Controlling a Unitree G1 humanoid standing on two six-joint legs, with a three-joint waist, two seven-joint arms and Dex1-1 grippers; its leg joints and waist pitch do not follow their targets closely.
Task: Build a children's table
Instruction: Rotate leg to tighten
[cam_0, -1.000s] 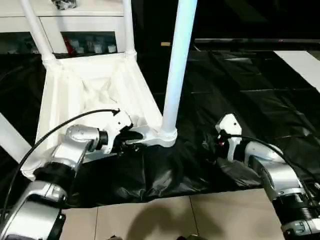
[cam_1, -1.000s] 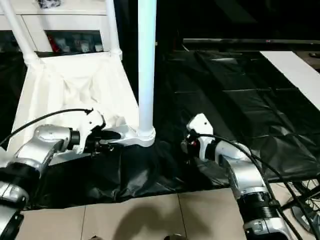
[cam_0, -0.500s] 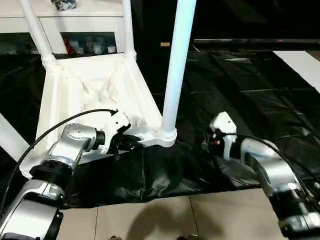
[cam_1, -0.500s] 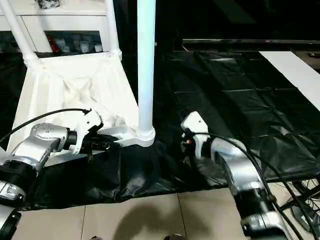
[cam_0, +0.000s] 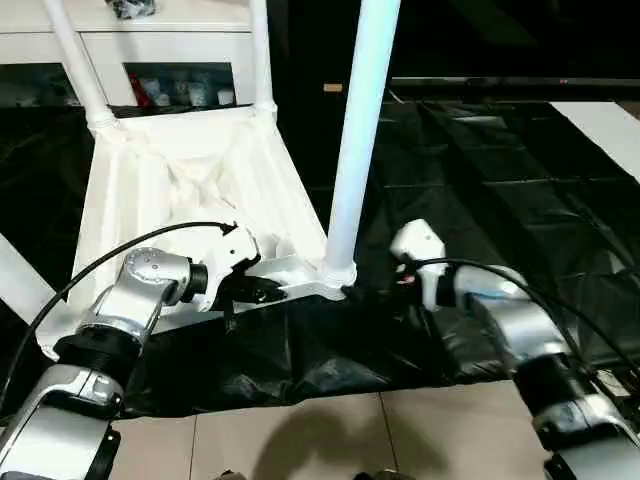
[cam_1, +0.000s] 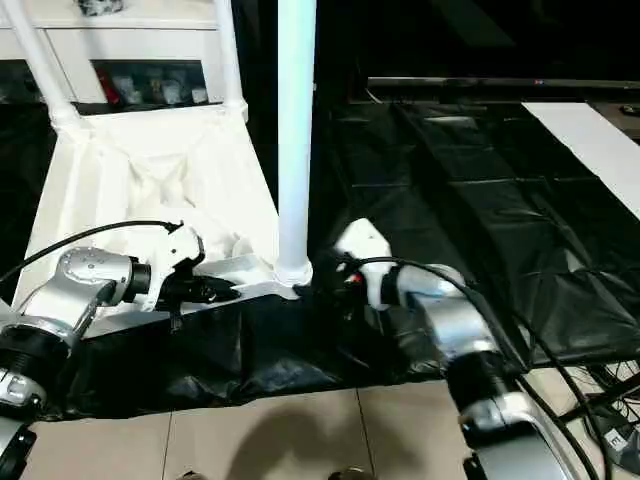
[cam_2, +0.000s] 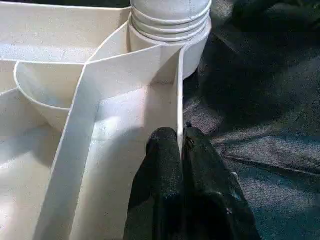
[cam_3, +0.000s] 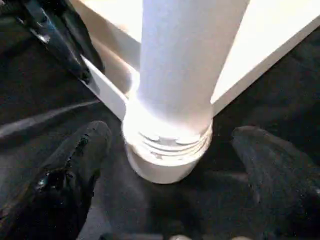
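White plastic table top (cam_0: 190, 190) lies upside down on black cloth (cam_0: 480, 190), ribs facing up, tilted with its near edge at the cloth's front. Near-right leg (cam_0: 360, 130) stands in the corner socket (cam_0: 338, 272), long axis close to vertical, pointing up out of frame; two more legs (cam_0: 75, 65) rise from the far corners. Right gripper (cam_3: 165, 165) is the nearer one to that leg: its fingers (cam_3: 75, 165) spread wide, one on each side of the socket base, not touching it as far as the wrist view shows. Leg lies straight ahead of the right gripper, between the fingers, so the coming move looks like a close on the leg's base or socket collar, axis of grip across the leg's long axis. Left gripper (cam_2: 180, 145) is pinched tight on the thin rim wall (cam_2: 179, 90) of the top, just beside the same socket, holding the top steady. Top's long axis runs away from the robot toward the white cabinet (cam_0: 150, 40). Judgement: last leg is seated or nearly so; threads at the base are visible.
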